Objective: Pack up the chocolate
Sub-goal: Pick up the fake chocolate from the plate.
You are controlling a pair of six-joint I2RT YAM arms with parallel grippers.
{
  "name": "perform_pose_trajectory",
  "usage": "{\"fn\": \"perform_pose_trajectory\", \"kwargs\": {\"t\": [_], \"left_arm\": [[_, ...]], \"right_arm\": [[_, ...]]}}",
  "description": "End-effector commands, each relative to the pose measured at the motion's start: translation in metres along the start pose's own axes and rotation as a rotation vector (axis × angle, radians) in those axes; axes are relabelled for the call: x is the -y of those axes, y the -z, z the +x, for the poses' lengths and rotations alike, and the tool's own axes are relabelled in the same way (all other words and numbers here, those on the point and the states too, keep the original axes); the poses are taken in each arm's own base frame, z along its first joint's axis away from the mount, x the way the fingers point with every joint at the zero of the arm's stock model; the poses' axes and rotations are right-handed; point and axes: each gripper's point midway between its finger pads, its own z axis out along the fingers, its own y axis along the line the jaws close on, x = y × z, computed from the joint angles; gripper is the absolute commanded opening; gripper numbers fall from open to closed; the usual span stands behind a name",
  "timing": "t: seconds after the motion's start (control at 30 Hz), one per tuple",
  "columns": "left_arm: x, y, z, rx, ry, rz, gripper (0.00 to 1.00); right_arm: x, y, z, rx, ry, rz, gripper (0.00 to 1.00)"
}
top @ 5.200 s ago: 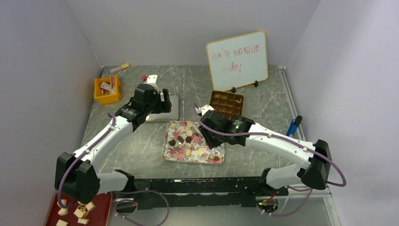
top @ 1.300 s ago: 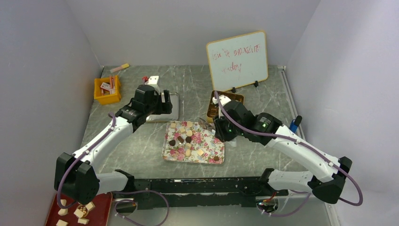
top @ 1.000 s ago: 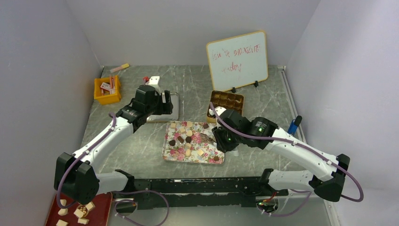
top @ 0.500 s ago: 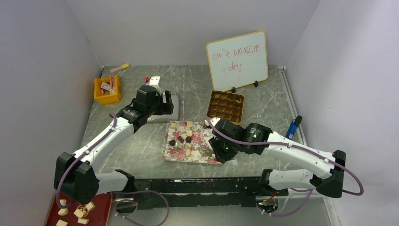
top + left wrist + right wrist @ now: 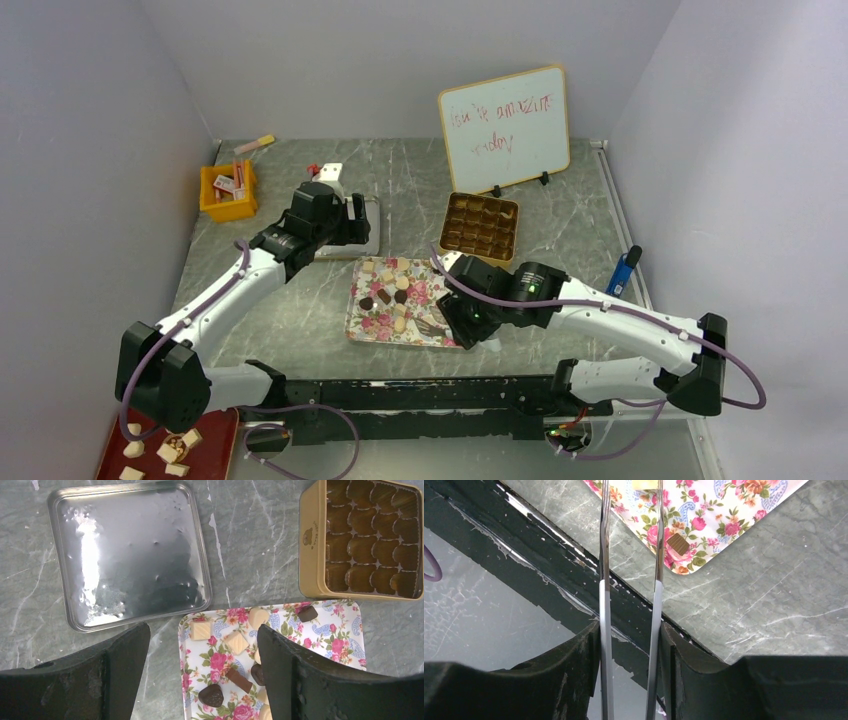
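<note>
Several small dark, tan and cream chocolates (image 5: 386,294) lie on the floral tray (image 5: 354,322). The gold box (image 5: 481,225) with brown cups stands behind it. My right gripper (image 5: 457,322) is shut on metal tongs (image 5: 655,605). The tongs reach over the tray's near right part (image 5: 704,520), beside a brown square piece (image 5: 678,544). A cream piece (image 5: 644,484) sits between the tong tips at the frame edge; I cannot tell if it is gripped. My left gripper (image 5: 200,677) is open and empty, above the tray's far left corner (image 5: 220,660).
A silver tin lid (image 5: 130,555) lies left of the gold box (image 5: 370,535). A whiteboard (image 5: 504,128) stands at the back, a yellow bin (image 5: 228,190) far left, a blue object (image 5: 623,270) at right. A red tray (image 5: 215,440) with cream pieces is below the black rail (image 5: 400,392).
My right arm swung from the gold box back toward me, carrying the tongs over the near right of the floral tray. The left arm has stayed still.
</note>
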Motion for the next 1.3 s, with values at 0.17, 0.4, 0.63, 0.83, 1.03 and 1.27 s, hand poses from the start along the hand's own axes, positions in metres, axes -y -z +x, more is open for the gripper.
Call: {"fn": "perform_pose_trajectory", "kwargs": {"t": [0.17, 0.4, 0.63, 0.83, 1.03, 1.27], "left_arm": [[0.002, -0.004, 0.002, 0.003, 0.002, 0.002, 0.83], [0.001, -0.005, 0.002, 0.003, -0.006, 0.0, 0.83], [0.0, -0.006, 0.004, 0.0, -0.007, 0.002, 0.83], [0.001, -0.006, 0.005, -0.001, -0.009, 0.004, 0.83], [0.0, -0.006, 0.005, -0.001, -0.01, 0.004, 0.83], [0.0, -0.006, 0.005, -0.002, -0.015, 0.004, 0.83]], "right_arm": [[-0.001, -0.011, -0.012, 0.038, 0.007, 0.022, 0.48], [0.002, -0.017, -0.013, 0.025, 0.027, 0.053, 0.49], [0.004, -0.022, -0.013, 0.014, 0.042, 0.075, 0.49], [0.002, -0.028, -0.012, 0.003, 0.052, 0.077, 0.49], [0.002, -0.033, -0.011, -0.003, 0.059, 0.08, 0.49], [0.002, -0.037, -0.011, -0.003, 0.056, 0.088, 0.46]]}}
